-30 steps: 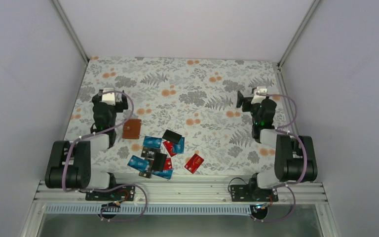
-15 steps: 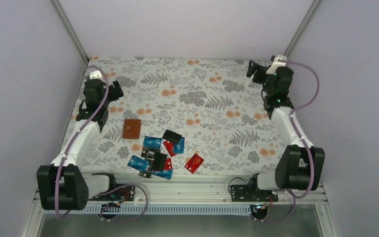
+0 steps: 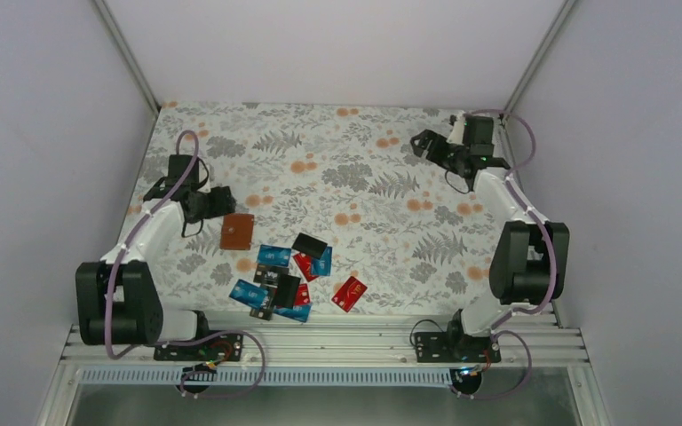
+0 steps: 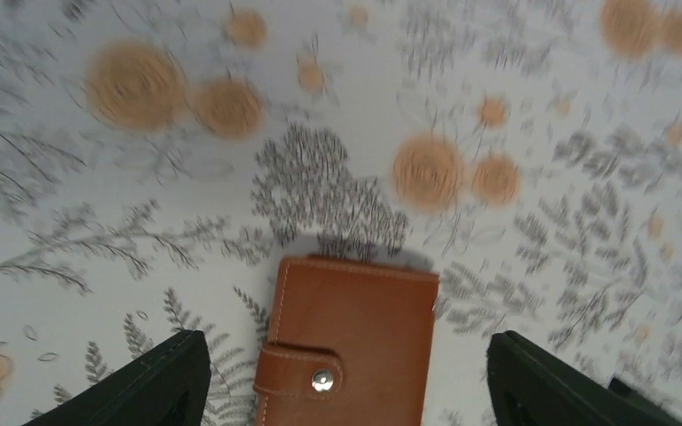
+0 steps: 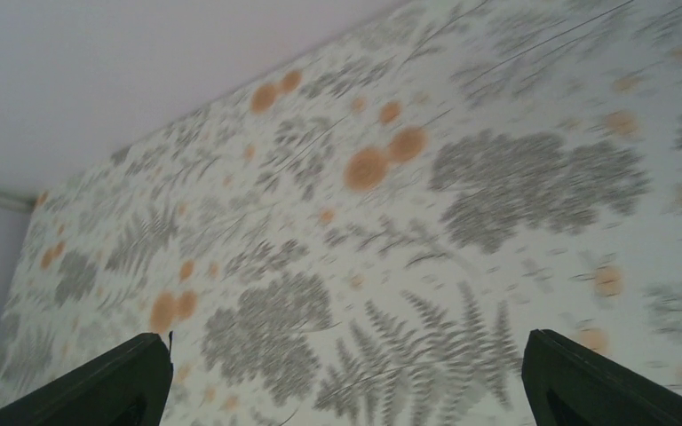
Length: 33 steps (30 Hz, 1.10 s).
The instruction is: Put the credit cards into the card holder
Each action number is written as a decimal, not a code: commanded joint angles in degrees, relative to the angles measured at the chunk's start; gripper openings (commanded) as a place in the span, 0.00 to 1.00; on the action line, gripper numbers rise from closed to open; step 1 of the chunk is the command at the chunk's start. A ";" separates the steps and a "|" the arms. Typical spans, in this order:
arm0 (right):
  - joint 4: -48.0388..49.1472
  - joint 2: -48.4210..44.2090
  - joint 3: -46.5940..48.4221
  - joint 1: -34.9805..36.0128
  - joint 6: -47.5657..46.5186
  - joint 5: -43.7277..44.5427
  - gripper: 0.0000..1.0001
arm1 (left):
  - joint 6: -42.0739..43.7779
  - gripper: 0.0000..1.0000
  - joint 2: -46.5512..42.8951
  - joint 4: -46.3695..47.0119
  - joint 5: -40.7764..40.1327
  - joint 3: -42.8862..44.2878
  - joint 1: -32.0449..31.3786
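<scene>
Now the left pincer (image 3: 218,202) is hovering open just beyond the closed holder (image 3: 237,232), which is lying flat on the counter (image 3: 364,160) beside the cards (image 3: 280,275); the right pincer (image 3: 424,142), open too, is hanging far off.

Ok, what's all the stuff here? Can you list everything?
card holder: one, reddish-brown, shut, left of the cards.
blue cards: about four, blue, in the heap near the front edge.
red cards: about three, red, one apart right of the heap.
black cards: a few, black, mixed into the heap.
tablecloth: one, white with grey ferns and orange flowers, covering the table.
left fingers: two, black, open above the card holder, not touching.
right fingers: two, black, open, far right corner.
</scene>
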 commanded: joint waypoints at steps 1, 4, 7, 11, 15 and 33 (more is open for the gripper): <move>-3.76 -0.09 2.56 4.95 0.47 -2.95 1.00 | 1.55 0.74 4.58 -2.74 7.29 -1.51 2.50; -3.73 -0.05 1.72 7.39 0.60 -2.93 1.00 | 2.20 0.69 8.18 -2.71 9.10 -1.28 4.14; -3.73 0.24 1.00 8.94 0.71 -3.06 1.00 | 2.17 0.65 9.79 -2.95 9.70 -2.13 5.20; -3.77 0.37 0.47 10.17 0.72 -2.98 1.00 | 1.42 0.59 11.19 -3.10 9.76 -3.92 5.81; -3.68 0.44 0.56 10.51 0.59 -3.20 1.00 | 1.06 0.48 13.38 -3.80 9.80 -4.27 6.64; -3.18 1.96 0.53 10.63 -0.57 -3.85 1.00 | 3.00 0.25 19.85 0.49 10.41 -3.24 8.47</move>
